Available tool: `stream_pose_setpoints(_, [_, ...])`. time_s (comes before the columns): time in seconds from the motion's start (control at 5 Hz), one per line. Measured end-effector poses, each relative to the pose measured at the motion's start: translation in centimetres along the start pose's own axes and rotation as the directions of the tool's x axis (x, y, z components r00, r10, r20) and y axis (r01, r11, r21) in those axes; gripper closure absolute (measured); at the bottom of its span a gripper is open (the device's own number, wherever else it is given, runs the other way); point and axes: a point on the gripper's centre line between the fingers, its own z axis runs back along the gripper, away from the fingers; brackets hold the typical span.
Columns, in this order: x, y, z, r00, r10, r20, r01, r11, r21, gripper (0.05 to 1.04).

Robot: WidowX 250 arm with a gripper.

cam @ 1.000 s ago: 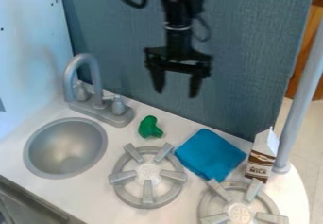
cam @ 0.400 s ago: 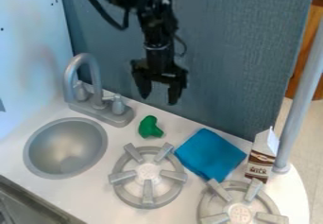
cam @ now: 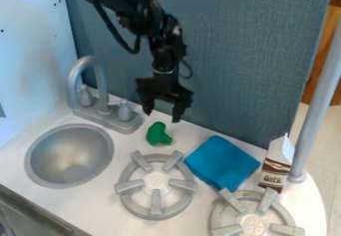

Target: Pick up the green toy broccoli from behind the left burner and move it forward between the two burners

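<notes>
Now that the gripper (cam: 162, 116) has come lower, its fingers spread and empty, we judge it better placed to reach the green toy (cam: 158, 134), lying on the surface (cam: 90, 200) between sink (cam: 69, 156) and blue cloth (cam: 222, 162).

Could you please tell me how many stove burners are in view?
2: one burner below the green object and left of the blue cloth; the second burner at lower right, cut off by the picture's edge.

Sink (cam: 69, 155) at left, faucet (cam: 100, 93) behind it, toy (cam: 158, 134) between sink and cloth (cam: 222, 163), first burner (cam: 156, 181) before toy, carton (cam: 275, 168) right of cloth, second burner (cam: 253, 224) before carton
</notes>
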Motion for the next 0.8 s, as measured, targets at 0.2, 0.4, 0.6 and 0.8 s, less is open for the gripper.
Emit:
stream_pose_setpoints(0.2, [0.2, 0.1, -1.4, 1.000, 0.006, 0.012, -0.006, 1.000, 0.008, 0.074])
stream_pose_setpoints(0.4, [0.8, -0.4, -2.5, 1.000, 0.003, 0.019, -0.003, 1.000, -0.021, 0.075])
stream_pose_setpoints(0.6, [0.9, -0.4, -3.0, 1.000, -0.011, 0.010, 0.011, 1.000, -0.015, 0.075])
stream_pose_setpoints(0.8, [1.4, 1.1, -3.0, 1.000, 0.001, 0.015, -0.001, 1.000, 0.013, 0.074])
